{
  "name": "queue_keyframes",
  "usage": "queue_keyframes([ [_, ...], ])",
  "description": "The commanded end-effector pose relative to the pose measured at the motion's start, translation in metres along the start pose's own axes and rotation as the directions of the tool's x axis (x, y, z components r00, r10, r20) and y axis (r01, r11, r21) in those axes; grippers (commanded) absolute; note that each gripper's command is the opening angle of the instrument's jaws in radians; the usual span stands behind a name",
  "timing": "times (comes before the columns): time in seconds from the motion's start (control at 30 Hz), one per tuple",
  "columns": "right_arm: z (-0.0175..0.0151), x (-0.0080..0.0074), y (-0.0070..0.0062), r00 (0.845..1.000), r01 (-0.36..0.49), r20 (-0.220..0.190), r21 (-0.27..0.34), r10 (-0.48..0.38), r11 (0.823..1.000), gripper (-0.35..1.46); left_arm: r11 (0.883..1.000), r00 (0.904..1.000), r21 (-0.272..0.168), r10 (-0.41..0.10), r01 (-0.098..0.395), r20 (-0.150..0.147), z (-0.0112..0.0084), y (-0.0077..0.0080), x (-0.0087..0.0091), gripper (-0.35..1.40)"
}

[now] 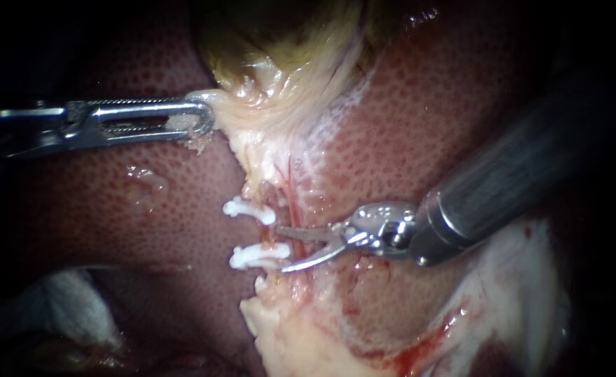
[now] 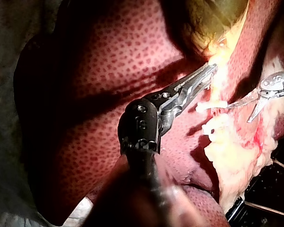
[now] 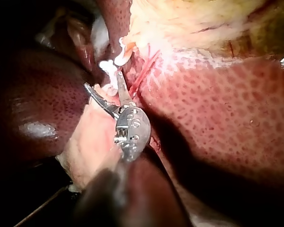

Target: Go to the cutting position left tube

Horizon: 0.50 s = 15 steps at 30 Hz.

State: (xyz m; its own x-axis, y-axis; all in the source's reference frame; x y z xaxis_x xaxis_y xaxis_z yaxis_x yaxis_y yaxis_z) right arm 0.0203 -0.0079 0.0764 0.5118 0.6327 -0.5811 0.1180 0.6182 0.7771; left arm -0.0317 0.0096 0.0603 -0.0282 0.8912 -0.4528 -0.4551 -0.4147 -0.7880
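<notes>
Left instrument (image 1: 207,115): enters from the left, jaws closed on the pale left edge of the gallbladder (image 1: 280,42), well apart from the clips. Right instrument (image 1: 283,249): shaft enters from the upper right; curved blades parted moderately, gripping nothing, tips pointing left. Left tube (image 1: 267,236): centre of the field, running far to near, carrying two white clips. Far clip (image 1: 247,209) and near clip (image 1: 258,257): apart, with a short bare stretch of tube between them; both stick out leftward over the liver (image 1: 112,188). Blade tips: level with that bare stretch, one beside each clip's right end; whether they touch the tube cannot be told. Thin red tube (image 1: 292,199): just right of the left tube, running toward the far blade. Open room: bare liver left of the clips; the right side is taken by the shaft. Pale fat (image 1: 301,342): near edge, just beyond the near clip. Gauze (image 1: 63,307): near left corner.
</notes>
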Motion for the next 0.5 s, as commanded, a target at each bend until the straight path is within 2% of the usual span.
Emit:
queue_keyframes([
  [0.03, 0.0002, -0.0002, 0.0003, 1.0, 0.0, 0.001, 0.0, 0.0, 1.0, 1.37, 1.0, 1.0, 0.0, 0.0, 0.0, 0.0, 0.0, 0.0, 0.0, -0.35],
  [0.4, 0.0031, -0.001, 0.0033, 1.0, 0.006, 0.0, -0.02, -0.006, 1.0, 1.38, 1.0, 1.0, 0.001, 0.0, 0.0, 0.0, -0.0001, 0.0001, 0.0, -0.35],
  [0.5, 0.0042, -0.0013, 0.0036, 1.0, 0.009, 0.003, -0.016, -0.009, 1.0, 1.4, 1.0, 1.0, 0.001, 0.0, 0.0, 0.0, -0.0001, 0.0002, 0.0, -0.35],
])
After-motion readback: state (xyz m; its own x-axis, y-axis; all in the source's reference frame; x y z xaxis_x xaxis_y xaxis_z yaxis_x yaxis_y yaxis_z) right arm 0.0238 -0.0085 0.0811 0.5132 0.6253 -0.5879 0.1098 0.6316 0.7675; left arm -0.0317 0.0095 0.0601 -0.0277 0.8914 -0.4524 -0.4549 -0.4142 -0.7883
